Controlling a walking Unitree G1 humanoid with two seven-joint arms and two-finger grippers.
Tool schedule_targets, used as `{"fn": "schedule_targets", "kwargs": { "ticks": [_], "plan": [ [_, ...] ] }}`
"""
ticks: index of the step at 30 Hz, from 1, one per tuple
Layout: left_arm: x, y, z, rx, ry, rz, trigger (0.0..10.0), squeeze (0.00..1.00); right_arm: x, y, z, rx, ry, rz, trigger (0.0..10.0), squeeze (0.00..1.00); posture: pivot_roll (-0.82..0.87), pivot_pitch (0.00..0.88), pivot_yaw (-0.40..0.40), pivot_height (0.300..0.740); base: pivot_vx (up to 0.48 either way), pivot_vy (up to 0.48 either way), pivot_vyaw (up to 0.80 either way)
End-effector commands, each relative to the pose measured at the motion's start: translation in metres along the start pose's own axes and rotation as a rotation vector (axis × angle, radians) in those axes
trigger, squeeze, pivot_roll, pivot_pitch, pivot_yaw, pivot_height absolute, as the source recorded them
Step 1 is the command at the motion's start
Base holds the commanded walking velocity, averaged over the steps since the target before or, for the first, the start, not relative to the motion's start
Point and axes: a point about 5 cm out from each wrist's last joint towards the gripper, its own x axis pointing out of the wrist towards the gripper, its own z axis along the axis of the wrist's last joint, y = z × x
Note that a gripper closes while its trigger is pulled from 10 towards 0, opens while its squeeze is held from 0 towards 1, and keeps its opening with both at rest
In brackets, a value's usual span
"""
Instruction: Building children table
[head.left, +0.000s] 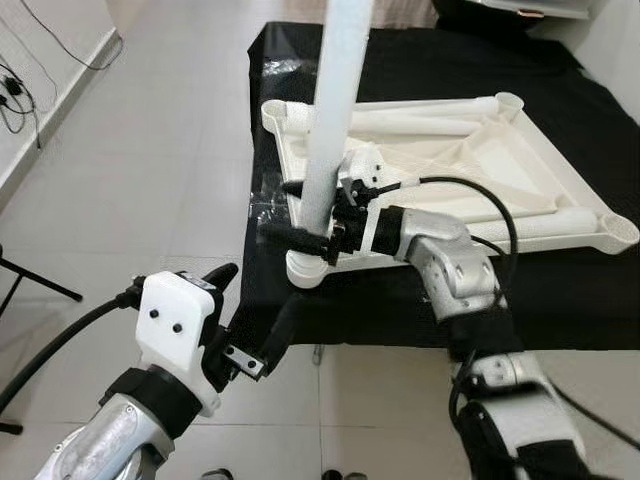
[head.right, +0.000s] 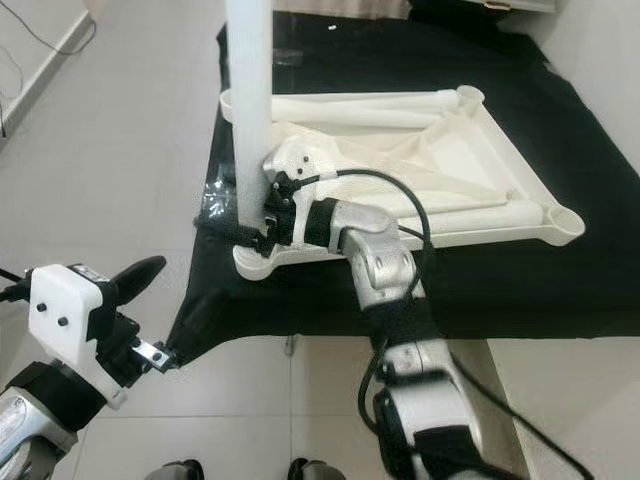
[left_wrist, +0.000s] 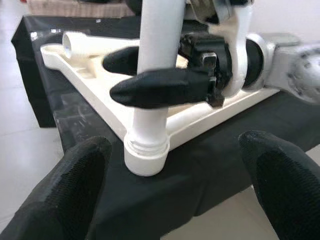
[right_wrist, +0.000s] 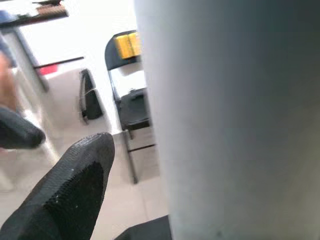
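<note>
A white children's table top (head.left: 560, 170) lies upside down on a black cloth. One white leg (head.left: 335, 100) stands upright in the near-left corner socket (left_wrist: 145, 155). My right gripper (head.left: 300, 212) is shut on this leg just above the socket, one finger (left_wrist: 160, 87) on each side. The right wrist view has the leg (right_wrist: 235, 120) close up beside a black finger (right_wrist: 70, 195). My left gripper (head.left: 265, 285) is open in front of the table's near-left corner, facing the socket, nothing between its fingers (left_wrist: 75, 190). Three more white legs (head.left: 420, 122) (head.left: 560, 225) lie inside the upturned top.
The black cloth (head.left: 400, 60) covers the support table and hangs over its near edge. Pale tile floor (head.left: 150, 150) spreads to the left, with cables (head.left: 15, 90) by the wall and a black stand foot (head.left: 40, 280). A black folding chair (right_wrist: 127, 100) stands farther off.
</note>
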Motion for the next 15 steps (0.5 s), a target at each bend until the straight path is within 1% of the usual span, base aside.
{"fn": "schedule_targets", "kwargs": {
  "ticks": [1,3,4,5,7,8,12,14,15],
  "plan": [
    [-0.002,-0.003,-0.002,-0.008,0.015,-0.016,10.0,0.00,0.000,0.000,0.000,0.000,-0.018,0.031,10.0,0.00,0.26,0.269,-0.127,0.740,0.000,0.000,0.00],
    [-0.003,-0.001,-0.003,-0.005,0.019,0.001,10.0,0.00,0.008,-0.006,0.010,-0.003,-0.031,0.078,10.0,0.00,0.27,0.279,-0.128,0.740,0.000,0.000,0.00],
    [-0.003,-0.001,-0.003,-0.005,0.019,0.001,10.0,0.00,0.008,-0.006,0.010,-0.003,-0.031,0.078,10.0,0.00,0.27,0.279,-0.128,0.740,0.000,0.000,0.00],
    [-0.004,0.000,-0.003,-0.004,0.019,0.007,10.0,0.00,0.011,-0.007,0.013,-0.012,-0.029,0.102,4.7,0.00,0.27,0.279,-0.128,0.740,0.000,0.000,0.00],
    [-0.004,0.000,-0.003,-0.004,0.019,0.007,10.0,0.00,0.011,-0.007,0.013,-0.012,-0.029,0.102,4.7,0.00,0.27,0.279,-0.128,0.740,0.000,0.000,0.00],
    [-0.004,0.000,-0.003,-0.005,0.022,0.008,10.0,0.00,0.009,-0.012,0.022,-0.019,-0.032,0.128,0.0,0.00,0.27,0.280,-0.128,0.740,0.000,0.000,0.00],
    [-0.004,-0.001,-0.004,-0.005,0.025,0.006,10.0,0.00,0.001,-0.015,0.024,-0.023,-0.025,0.159,0.0,0.00,0.27,0.276,-0.124,0.740,0.000,0.000,0.00],
    [-0.004,-0.001,-0.004,-0.005,0.025,0.006,10.0,0.00,0.001,-0.015,0.024,-0.023,-0.025,0.159,0.0,0.00,0.27,0.276,-0.124,0.740,0.000,0.000,0.00],
    [-0.004,-0.001,-0.004,-0.006,0.026,0.005,10.0,0.00,-0.006,-0.017,0.024,-0.024,-0.021,0.157,0.0,0.00,0.27,0.274,-0.118,0.740,0.000,0.000,0.00]
  ]
}}
